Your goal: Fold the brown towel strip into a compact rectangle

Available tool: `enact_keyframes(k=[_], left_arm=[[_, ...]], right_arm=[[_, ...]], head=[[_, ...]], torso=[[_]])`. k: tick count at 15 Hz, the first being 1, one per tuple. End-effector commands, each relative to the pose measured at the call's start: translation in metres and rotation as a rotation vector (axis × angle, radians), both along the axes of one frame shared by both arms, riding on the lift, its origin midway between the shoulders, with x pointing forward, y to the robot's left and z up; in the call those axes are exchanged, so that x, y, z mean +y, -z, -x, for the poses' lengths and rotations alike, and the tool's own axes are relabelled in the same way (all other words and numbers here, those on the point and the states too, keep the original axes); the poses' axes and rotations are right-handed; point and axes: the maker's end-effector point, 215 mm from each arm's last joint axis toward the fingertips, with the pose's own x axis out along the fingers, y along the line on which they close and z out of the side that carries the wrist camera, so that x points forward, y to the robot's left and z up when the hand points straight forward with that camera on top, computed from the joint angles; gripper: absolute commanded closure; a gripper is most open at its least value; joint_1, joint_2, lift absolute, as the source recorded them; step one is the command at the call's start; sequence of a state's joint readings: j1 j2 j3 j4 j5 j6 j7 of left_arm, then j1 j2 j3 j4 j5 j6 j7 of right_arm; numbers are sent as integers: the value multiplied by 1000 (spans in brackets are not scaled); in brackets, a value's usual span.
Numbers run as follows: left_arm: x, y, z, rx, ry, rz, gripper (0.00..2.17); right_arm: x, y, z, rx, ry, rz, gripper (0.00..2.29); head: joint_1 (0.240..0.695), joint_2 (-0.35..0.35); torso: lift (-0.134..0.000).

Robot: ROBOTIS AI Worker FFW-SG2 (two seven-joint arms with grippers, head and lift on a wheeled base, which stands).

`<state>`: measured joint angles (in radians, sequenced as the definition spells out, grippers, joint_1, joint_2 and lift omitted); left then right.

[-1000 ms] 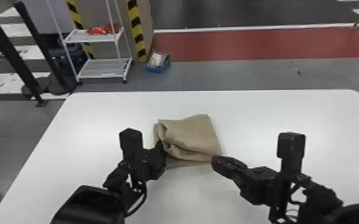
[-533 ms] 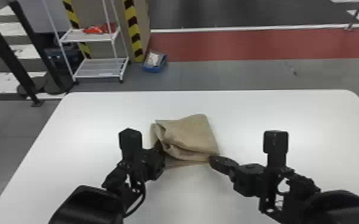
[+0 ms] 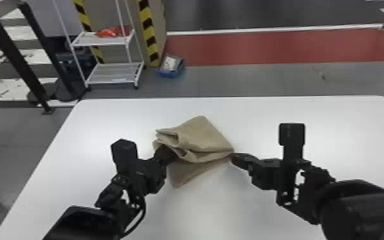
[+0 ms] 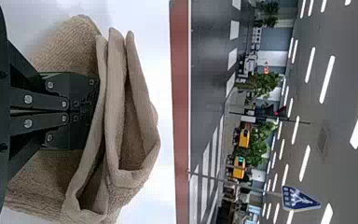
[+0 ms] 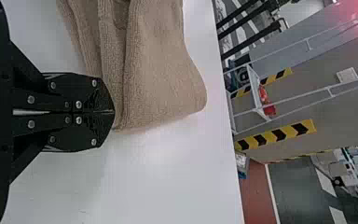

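**Low over the towel (image 3: 205, 135) from both sides**

Lying in loose folds on the tabletop (image 3: 296, 108). Reached slantwise by left pincer (image 3: 168, 153), closed, tips hidden by a fold; sideways by right pincer (image 3: 234, 156), closed, touching a corner. Can't tell if gripping cloth with either.

Your work lies on a white table (image 3: 322, 115) with a smooth, pale top, a long far edge and a rounded far right corner. On it you have the brown towel strip (image 3: 202, 135), somewhat left of the middle. It sits skewed to the table edges, gathered in loose layers rather than a flat rectangle. You can see open, looped folds on its left side, and a lower flap spreading towards you, its corner pointing to the near side.
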<state>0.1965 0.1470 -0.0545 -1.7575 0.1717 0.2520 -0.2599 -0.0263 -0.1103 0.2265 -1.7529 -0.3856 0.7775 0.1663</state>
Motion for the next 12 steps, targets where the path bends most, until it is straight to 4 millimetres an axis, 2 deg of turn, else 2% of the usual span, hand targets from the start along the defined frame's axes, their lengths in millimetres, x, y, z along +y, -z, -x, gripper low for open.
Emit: enact_keyframes(k=[1, 4, 7, 9, 11, 12], left_arm=[[35, -19, 8, -36, -55, -3, 1983], [59, -37, 18, -68, -87, -14, 1983], [73, -46, 23, -101, -108, -23, 1983], [80, -47, 18, -110, -119, -25, 1983], [80, -46, 11, -110, -119, -22, 1983], [81, -47, 7, -115, -121, -22, 1983]], right_arm=[[-7, 4, -30, 0, 17, 21, 1946], [-12, -8, -76, -52, 37, 6, 1946], [-3, -26, -96, -107, 36, -17, 1943], [1, -36, -94, -141, 31, -43, 1943], [-14, -44, -78, -165, 53, -62, 1943], [-31, -52, -67, -181, 75, -65, 1943]], head=[[695, 129], [695, 162], [695, 175], [695, 193], [695, 202], [695, 201]], torso=[[-123], [-123], [-123], [-123], [-123], [-123]])
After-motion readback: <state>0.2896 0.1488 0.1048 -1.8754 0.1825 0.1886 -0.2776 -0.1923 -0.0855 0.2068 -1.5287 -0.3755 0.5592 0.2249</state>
